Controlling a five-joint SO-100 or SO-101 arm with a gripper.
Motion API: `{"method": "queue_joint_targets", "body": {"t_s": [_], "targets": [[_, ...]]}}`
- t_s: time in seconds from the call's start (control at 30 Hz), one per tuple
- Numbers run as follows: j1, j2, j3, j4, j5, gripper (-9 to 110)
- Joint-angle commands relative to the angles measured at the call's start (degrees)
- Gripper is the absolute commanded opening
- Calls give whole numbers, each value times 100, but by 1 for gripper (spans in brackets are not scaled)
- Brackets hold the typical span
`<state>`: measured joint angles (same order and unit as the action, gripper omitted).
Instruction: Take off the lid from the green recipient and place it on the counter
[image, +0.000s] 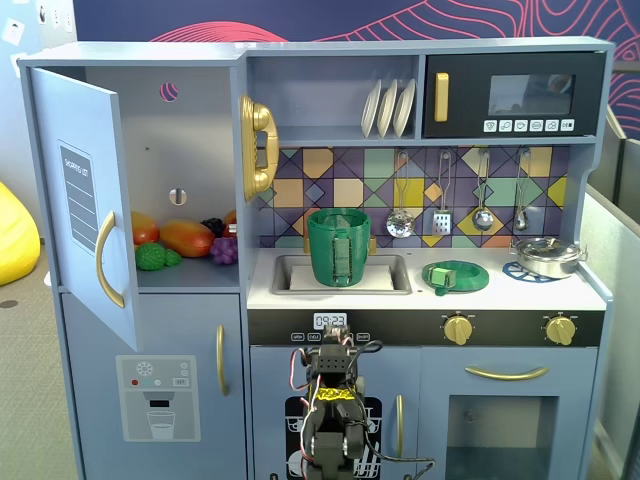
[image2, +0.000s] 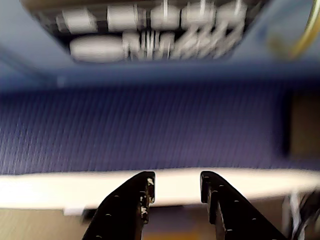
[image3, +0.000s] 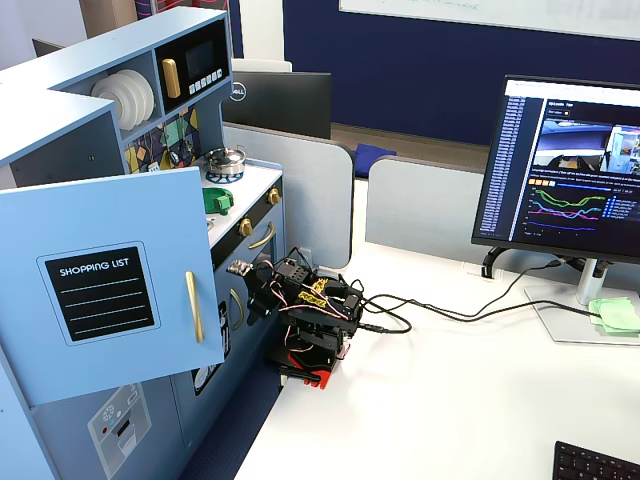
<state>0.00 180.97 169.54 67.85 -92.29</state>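
Wrist view: the black claw (image2: 176, 187) sits empty, its two fingers a narrow gap apart over a white edge and blurred blue cabinet.

In a fixed view the folded arm (image: 333, 405) sits low before the toy kitchen. On the counter (image: 600, 296), which I'll call the table, the green recipient (image: 339, 247) stands uncovered in the sink cut-out, the lid (image: 456, 276) lies flat just right of the sink, and a silver pot (image: 547, 256) rests farther right.

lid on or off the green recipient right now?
Off. The lid lies on the counter, right of the green recipient, which stands open-mouthed in the sink in a fixed view.
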Motion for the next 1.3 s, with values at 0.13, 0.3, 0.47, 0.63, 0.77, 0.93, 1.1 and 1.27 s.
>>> {"method": "queue_joint_targets", "body": {"t_s": [0.13,0.3,0.47,0.63,0.77,0.93,1.1,1.27], "targets": [[-88,105,211,1292,-229,0],[-18,105,211,1881,-185,0],[18,114,211,1995,589,1],[105,114,211,1995,580,1],[105,114,211,1995,580,1],[105,114,211,1995,580,1],[105,114,211,1995,580,1],[105,114,211,1995,580,1]]}}
